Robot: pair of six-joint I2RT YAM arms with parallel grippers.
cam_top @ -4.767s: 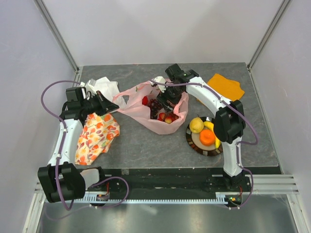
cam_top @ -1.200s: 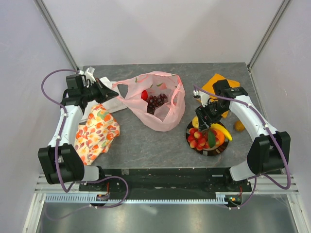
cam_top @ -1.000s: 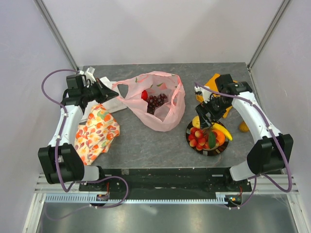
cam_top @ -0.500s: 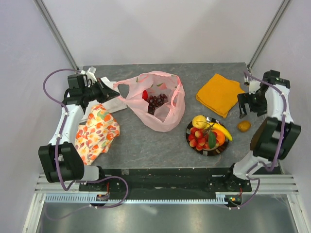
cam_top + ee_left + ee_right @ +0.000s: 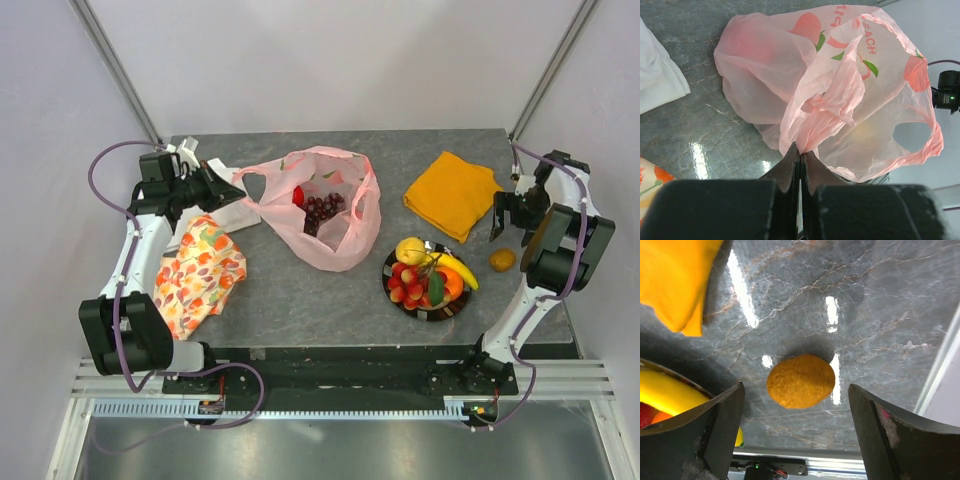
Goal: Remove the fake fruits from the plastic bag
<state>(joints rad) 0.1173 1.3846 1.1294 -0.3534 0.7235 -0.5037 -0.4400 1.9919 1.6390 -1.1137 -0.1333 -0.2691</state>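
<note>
R gripper [image 5: 505, 215]: jaws wide apart, nothing held. It hangs near the right edge of the table [image 5: 290, 300], directly over the brown oval [image 5: 801, 381]. The oval lies loose on the table surface, just right of the plate [image 5: 440, 313], not touching it.

Wrist view: the oval sits centred betw. the two fingers. Its long axis runs approx. along the finger-to-finger line, so a straight closure would likely meet its ends, not its flanks.

L gripper [image 5: 800, 155]: fully closed, pinching a bunched fold of the plastic bag [image 5: 335, 245] at the bag's left side.

Left in the bag: grape bunch [image 5: 320, 210] and one red fruit [image 5: 298, 195]. Both lie well to the left of the R gripper, past the orange cloth [image 5: 452, 192]. The L gripper is nearer to them but occupied, so the R arm is prob. the one to fetch them.
</note>
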